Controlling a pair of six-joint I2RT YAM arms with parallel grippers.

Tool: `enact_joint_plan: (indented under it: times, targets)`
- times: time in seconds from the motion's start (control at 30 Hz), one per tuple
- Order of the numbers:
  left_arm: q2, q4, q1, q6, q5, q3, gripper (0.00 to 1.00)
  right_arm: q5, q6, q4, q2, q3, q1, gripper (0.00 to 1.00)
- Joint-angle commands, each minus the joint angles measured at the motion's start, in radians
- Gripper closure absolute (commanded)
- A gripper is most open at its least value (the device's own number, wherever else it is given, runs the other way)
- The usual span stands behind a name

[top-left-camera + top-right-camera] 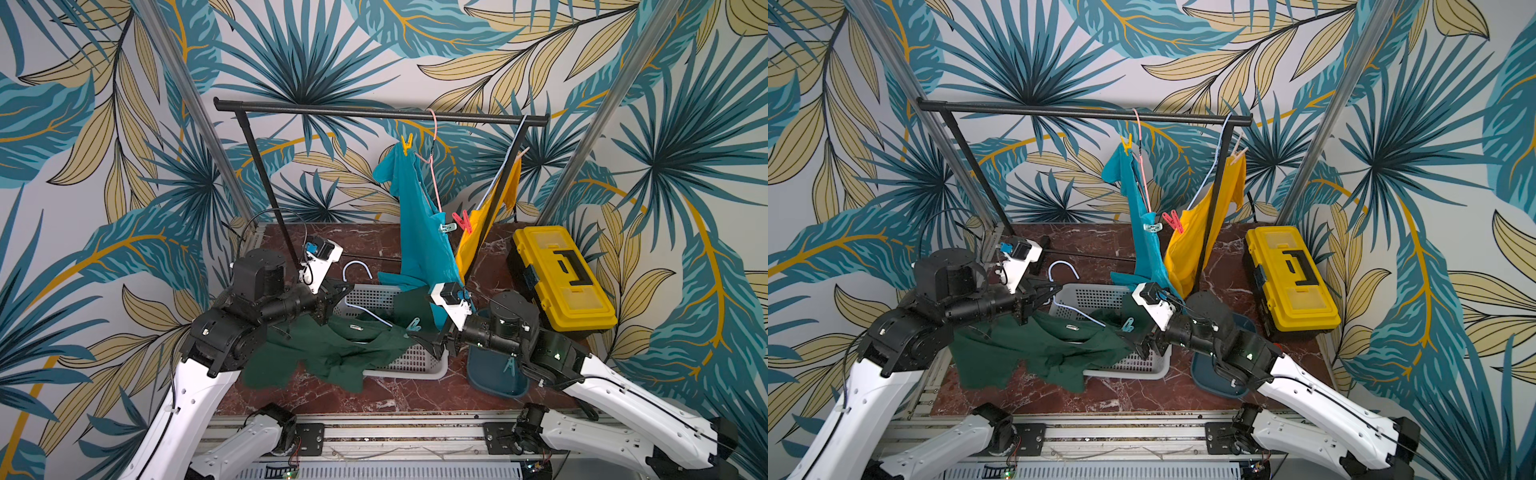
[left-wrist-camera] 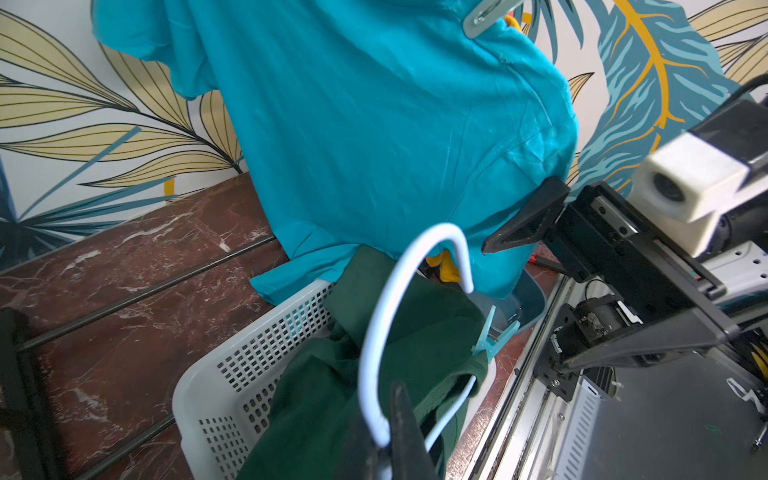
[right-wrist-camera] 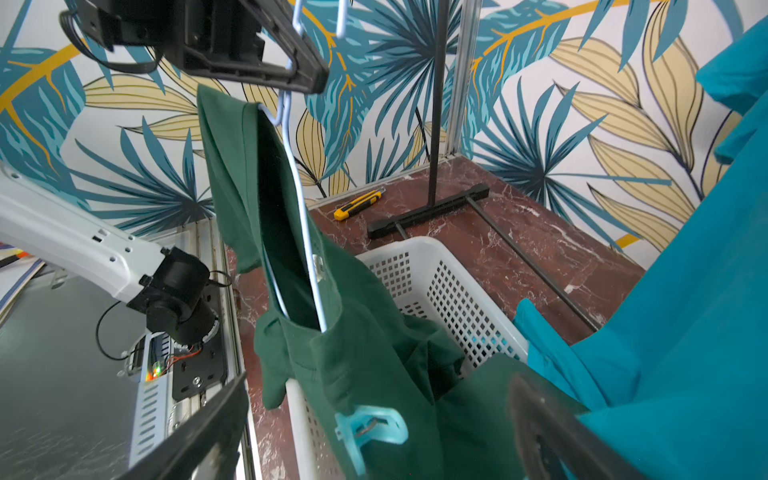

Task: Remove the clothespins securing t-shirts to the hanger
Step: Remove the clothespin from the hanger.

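Jaws of the right gripper are spread wide, one either side of the teal clothespin, and nothing is held! Over on the left gripper, jaws clamped on the neck of the white hanger, dangling the green shirt half over the basket. That pin looks to bite the shirt's shoulder onto the hanger's end, right by the basket's rim.

Here's the danger: it sits on loose cloth, so closing jaws could nudge it aside or pinch fabric with it, and a pull would then drag the shirt rather than free the pin. Squeeze the wrong end and it won't open at all. The thin wire might twist in the left grip, too. And the turquoise shirt hangs just beside the right jaw, a snag waiting. Up by the rail, the yellow pin and red pin are not yet off.
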Motion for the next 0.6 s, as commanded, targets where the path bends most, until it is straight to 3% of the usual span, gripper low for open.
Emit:
enact_joint_plan:
  times: [0.0,0.17,0.57]
  targets:
    - [0.003,0.005,0.003,0.059,0.067,0.041,1.0,-0.093,-0.006,-0.054,0.006,0.013,-0.018,0.06]
    - [0.032,0.005,0.006,0.089,0.092,0.07,1.0,-0.152,0.014,-0.083,0.033,0.022,-0.024,0.16]
    - [0.054,-0.003,0.005,0.114,0.055,0.088,1.0,-0.144,0.074,-0.064,0.011,-0.031,-0.025,0.25]
